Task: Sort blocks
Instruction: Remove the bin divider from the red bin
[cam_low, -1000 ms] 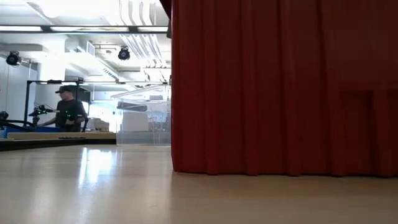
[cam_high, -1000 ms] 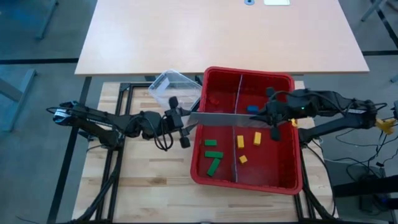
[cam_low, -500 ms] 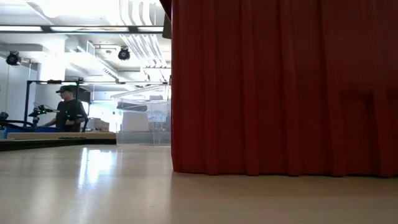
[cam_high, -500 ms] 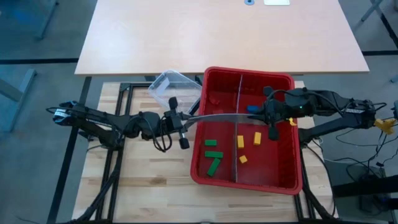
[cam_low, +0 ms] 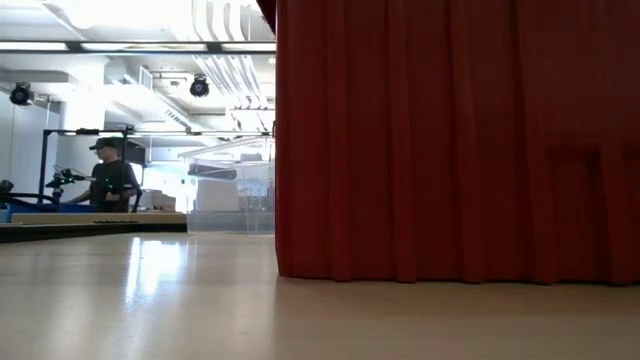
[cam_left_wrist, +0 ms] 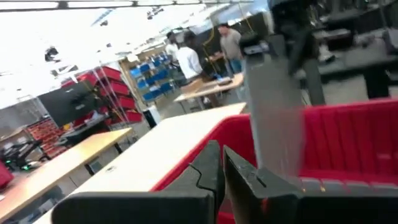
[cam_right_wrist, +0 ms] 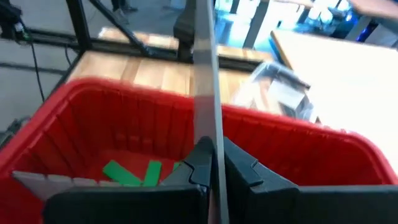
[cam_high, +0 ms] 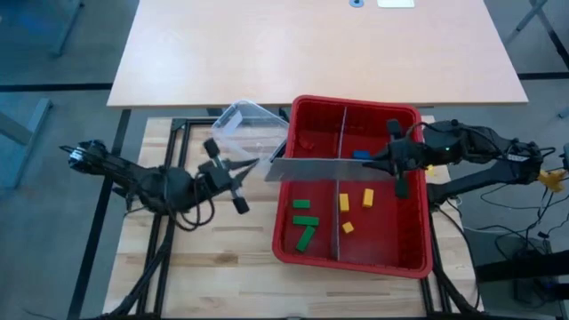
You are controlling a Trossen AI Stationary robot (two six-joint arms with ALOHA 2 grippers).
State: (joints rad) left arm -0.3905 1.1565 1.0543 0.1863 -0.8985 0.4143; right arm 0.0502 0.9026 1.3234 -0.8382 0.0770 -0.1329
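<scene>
Right end effector (cam_high: 394, 164) pinching a grey divider panel (cam_high: 311, 167) edgewise over the red bin (cam_high: 425, 222); left end effector (cam_high: 240, 174) pressed together, empty, beside the panel's far end. Below: green blocks (cam_high: 305, 220), yellow blocks (cam_high: 356, 204). Probably light, rigid, slick; best gripped across flat sides.
</scene>
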